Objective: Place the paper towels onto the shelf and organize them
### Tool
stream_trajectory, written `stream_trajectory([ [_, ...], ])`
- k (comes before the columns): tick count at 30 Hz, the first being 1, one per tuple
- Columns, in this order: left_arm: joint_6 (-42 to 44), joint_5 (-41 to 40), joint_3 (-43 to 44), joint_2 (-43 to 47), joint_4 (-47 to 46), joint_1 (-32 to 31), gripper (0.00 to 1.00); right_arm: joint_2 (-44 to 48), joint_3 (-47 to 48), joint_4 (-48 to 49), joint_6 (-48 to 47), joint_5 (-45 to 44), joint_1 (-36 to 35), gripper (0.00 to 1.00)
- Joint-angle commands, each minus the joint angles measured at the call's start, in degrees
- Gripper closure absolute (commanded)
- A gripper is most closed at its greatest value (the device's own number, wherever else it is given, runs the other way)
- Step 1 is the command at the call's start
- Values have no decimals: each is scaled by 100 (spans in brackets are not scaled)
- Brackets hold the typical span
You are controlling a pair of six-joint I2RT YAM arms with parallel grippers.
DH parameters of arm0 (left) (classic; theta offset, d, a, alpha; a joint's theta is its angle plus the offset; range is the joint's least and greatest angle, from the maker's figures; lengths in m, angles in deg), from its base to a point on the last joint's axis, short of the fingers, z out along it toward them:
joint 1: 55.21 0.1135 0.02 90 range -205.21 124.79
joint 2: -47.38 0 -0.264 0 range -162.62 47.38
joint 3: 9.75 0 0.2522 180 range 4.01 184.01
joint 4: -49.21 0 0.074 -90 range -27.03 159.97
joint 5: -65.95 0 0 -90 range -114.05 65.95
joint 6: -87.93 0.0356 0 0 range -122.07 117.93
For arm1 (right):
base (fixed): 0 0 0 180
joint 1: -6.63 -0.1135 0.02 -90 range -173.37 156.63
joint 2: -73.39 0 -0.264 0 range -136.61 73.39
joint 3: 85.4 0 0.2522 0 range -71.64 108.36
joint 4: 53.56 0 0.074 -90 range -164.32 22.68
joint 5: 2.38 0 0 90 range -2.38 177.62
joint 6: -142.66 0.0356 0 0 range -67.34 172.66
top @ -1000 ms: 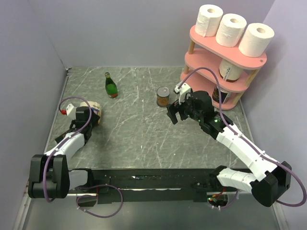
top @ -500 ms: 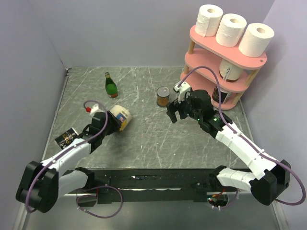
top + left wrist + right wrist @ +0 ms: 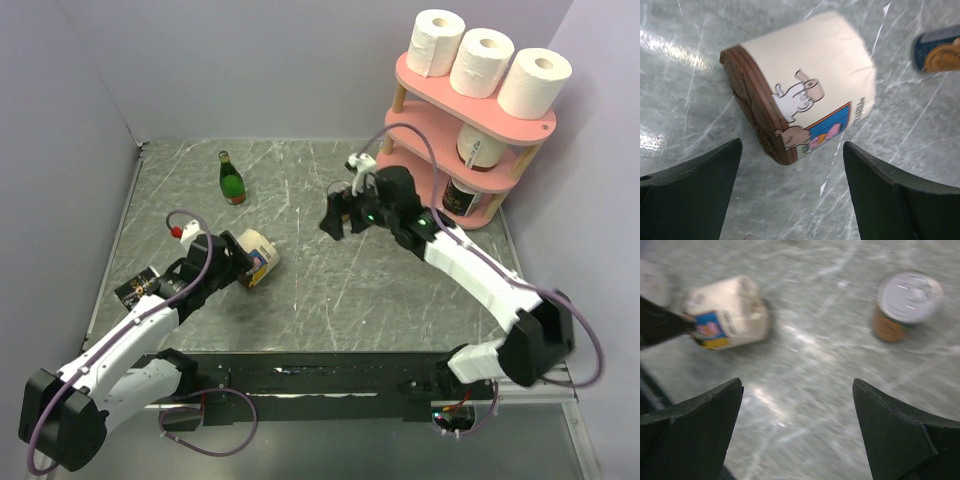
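Three white paper towels [image 3: 437, 42] [image 3: 481, 62] [image 3: 534, 82] stand upright in a row on the top board of the pink shelf [image 3: 425, 82] at the back right. Neither gripper is near them. My left gripper [image 3: 238, 264] [image 3: 792, 145] is open low over the table. A cream picture-labelled container [image 3: 258, 256] [image 3: 805, 85] lies on its side just beyond its fingertips. My right gripper [image 3: 334, 216] [image 3: 797, 385] hangs open and empty over the table's middle, left of the shelf.
A jar [image 3: 480, 148] stands on the shelf's middle board and a dark container [image 3: 458, 195] on the bottom one. A tin can [image 3: 907, 305] stands by my right gripper. A green bottle [image 3: 232, 178] stands at the back left. A dark can [image 3: 138, 290] [image 3: 937, 47] lies beside my left arm.
My left gripper carried the cream container rightward, then opened and let it go; it now lies on the table. My right arm swung left and toward the back, over the tin can.
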Motion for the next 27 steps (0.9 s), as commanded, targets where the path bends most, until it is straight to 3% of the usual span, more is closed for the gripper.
stream_trajectory([
  [1,-72,-349,460,11,343,29,11,-1141,1085,791,991,1606,11,10],
  [6,182,-104,610,-297,273,397,20,-2827,2318,441,1265,2468,-103,20],
  [10,323,72,610,-359,176,644,26,-3727,3277,201,1168,2776,-262,20],
  [17,490,248,443,-508,26,925,26,-4851,3858,264,1204,3717,-533,16],
  [27,420,125,197,-684,-26,1075,28,-5521,3964,835,1678,4314,-692,15],
])
